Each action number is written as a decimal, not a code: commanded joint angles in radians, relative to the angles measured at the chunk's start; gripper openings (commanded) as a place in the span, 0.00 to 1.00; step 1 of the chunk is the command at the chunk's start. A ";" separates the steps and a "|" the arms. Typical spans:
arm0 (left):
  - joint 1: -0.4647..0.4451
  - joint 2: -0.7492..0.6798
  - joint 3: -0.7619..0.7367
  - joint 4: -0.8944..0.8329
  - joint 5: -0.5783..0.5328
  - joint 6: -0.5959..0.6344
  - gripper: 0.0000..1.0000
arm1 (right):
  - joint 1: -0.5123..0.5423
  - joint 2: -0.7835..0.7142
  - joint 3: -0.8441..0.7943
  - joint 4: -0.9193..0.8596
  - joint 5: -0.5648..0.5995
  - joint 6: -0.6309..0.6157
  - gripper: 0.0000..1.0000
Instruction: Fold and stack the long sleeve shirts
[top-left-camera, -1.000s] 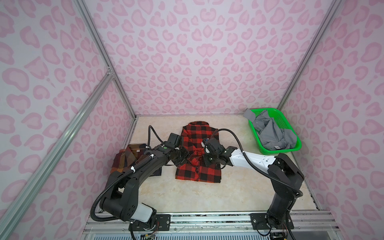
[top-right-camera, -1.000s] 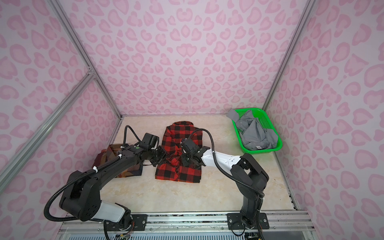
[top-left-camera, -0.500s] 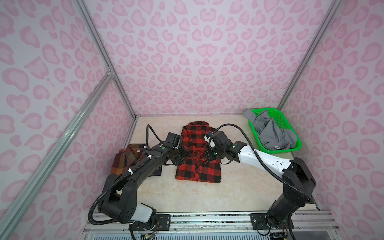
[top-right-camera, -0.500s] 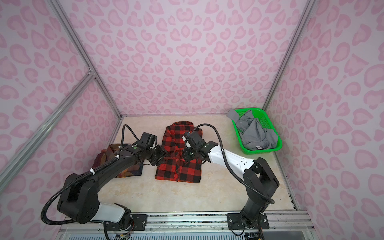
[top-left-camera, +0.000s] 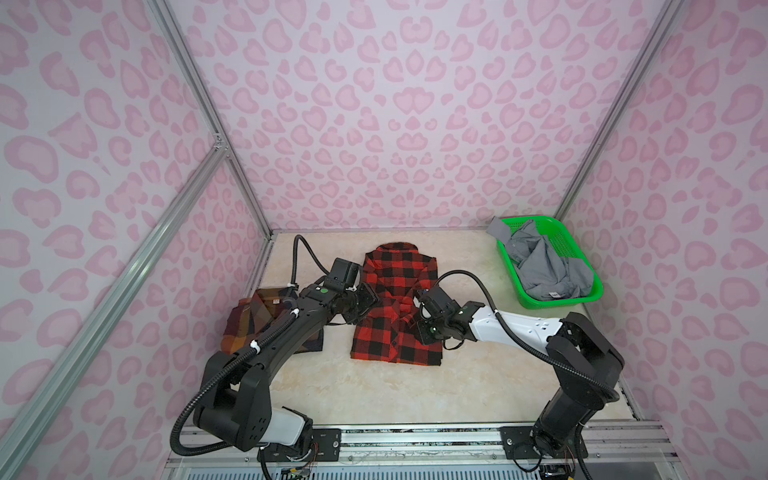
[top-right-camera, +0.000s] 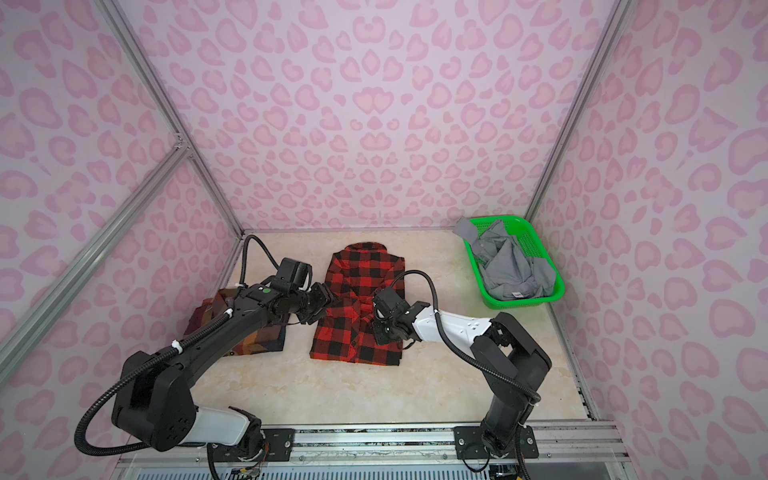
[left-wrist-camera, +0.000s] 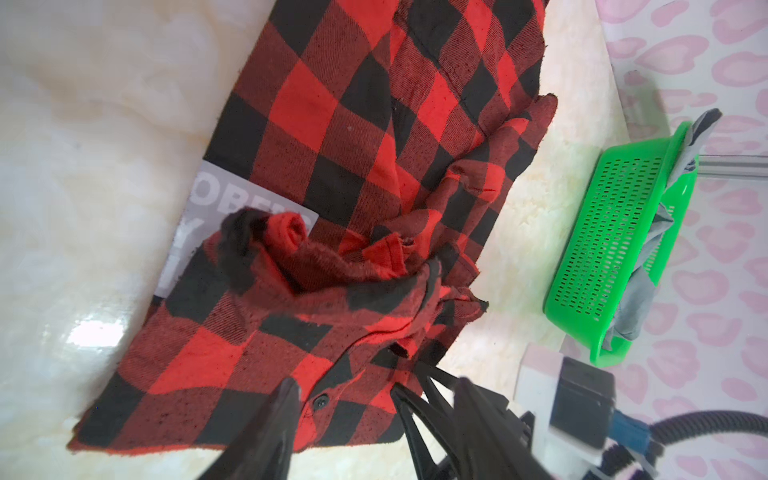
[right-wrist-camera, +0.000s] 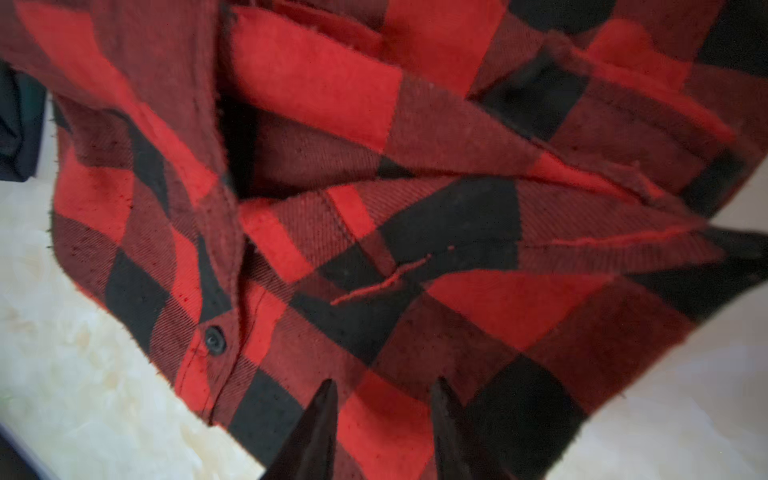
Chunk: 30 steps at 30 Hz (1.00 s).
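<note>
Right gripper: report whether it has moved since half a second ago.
Yes. In both top views the right gripper has drawn back toward the front rail: it was level with the near rim of the green basket, and now sits below it.

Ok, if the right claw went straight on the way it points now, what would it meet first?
The red-and-black flannel: the right claw, jaws apart, aims at the cloth right ahead of its tips, beside the buttoned front edge. Whether the tips already touch it is unclear.
</note>
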 joint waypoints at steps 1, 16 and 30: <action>0.000 -0.028 0.004 -0.021 -0.042 0.050 0.61 | -0.021 0.043 0.017 0.069 0.054 -0.007 0.40; 0.000 -0.038 -0.052 0.000 -0.034 0.089 0.61 | -0.071 0.194 0.269 0.025 0.036 -0.013 0.40; 0.000 -0.076 -0.078 -0.007 -0.062 0.134 0.61 | -0.098 -0.049 0.076 0.092 -0.027 0.064 0.39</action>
